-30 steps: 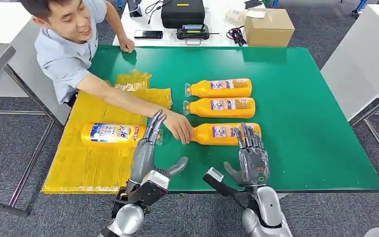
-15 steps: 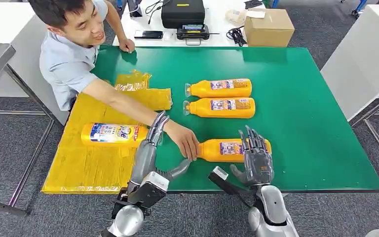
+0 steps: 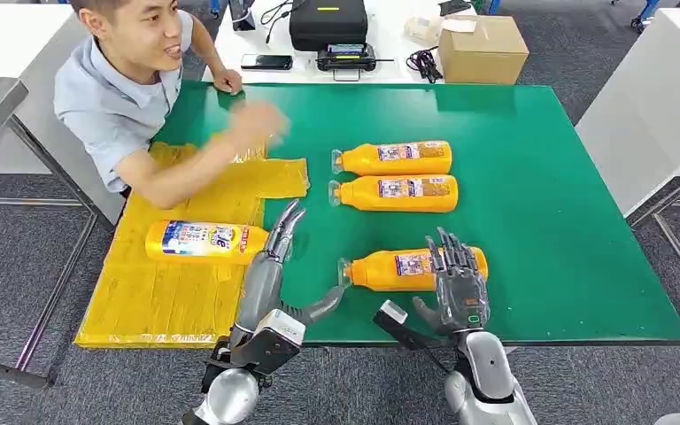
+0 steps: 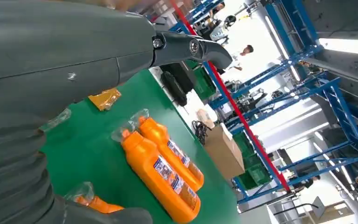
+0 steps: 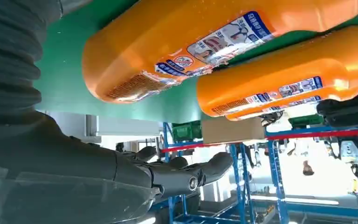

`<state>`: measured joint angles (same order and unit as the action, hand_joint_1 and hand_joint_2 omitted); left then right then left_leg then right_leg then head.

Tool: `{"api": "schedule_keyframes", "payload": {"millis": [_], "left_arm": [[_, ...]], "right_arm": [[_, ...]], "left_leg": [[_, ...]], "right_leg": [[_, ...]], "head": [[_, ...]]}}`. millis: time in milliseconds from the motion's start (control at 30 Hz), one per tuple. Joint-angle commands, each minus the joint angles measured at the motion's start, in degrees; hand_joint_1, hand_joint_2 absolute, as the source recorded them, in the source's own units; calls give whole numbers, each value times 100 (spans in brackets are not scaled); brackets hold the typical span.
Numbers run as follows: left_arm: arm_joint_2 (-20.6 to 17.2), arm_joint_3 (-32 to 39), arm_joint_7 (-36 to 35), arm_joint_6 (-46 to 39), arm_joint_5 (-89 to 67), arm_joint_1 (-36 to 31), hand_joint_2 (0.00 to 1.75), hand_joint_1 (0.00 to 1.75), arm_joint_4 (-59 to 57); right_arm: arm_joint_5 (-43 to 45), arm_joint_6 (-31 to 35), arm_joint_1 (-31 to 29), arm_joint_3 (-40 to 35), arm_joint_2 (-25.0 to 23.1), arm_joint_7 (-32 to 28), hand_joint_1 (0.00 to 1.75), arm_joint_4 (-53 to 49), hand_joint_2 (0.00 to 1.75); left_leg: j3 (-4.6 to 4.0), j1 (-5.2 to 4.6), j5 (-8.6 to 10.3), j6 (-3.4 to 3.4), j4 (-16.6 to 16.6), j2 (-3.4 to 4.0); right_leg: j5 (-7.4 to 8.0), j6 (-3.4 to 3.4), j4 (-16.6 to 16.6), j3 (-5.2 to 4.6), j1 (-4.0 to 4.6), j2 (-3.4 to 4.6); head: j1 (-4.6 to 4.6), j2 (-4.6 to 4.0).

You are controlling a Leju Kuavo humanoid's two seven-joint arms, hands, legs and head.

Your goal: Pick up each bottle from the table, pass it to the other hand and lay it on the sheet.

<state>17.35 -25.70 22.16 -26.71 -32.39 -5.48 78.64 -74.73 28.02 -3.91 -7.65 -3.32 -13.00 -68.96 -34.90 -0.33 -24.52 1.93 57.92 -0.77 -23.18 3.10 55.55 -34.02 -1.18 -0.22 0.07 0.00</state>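
I'm seeing the person's arm pulling back from the nearest bottle, which is now lying alone by the tabletop's front edge. My right hand is hovering over its base end, fingers spread, grasping nothing (contact is hard to judge). My left hand is stretching flat, released, fingertips beside the bottle on the yellow sheet. Two more bottles are lying farther back.

Grey carpet floor, white side tables
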Motion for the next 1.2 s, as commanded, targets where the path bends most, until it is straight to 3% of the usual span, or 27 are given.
{"api": "schedule_keyframes", "payload": {"millis": [33,300,500,1200], "left_arm": [[-73,-87,-49,86,14,63,175,0,38],[-100,-174,-48,168,-26,28,175,0,51],[-80,-239,-256,620,57,32,175,0,11],[-88,-249,-285,714,-12,0,175,0,-3]], "right_arm": [[-144,-426,-227,115,136,156,0,542,175],[-130,-775,-646,202,428,165,0,1335,175],[-753,-1120,-1217,-3,605,691,0,1985,175],[-1009,-1127,-1524,-120,692,799,0,2222,175]], "left_leg": [[27,6,-11,-11,-4,13],[24,4,-9,-9,-3,13],[21,4,-5,-8,-3,21],[32,3,-3,-7,-2,15]], "right_leg": [[-6,-14,-6,25,7,8],[-4,-11,-7,23,5,9],[3,-9,-8,20,5,13],[0,-7,-7,31,5,3]], "head": [[0,0],[0,0],[-2,0],[0,0]]}}
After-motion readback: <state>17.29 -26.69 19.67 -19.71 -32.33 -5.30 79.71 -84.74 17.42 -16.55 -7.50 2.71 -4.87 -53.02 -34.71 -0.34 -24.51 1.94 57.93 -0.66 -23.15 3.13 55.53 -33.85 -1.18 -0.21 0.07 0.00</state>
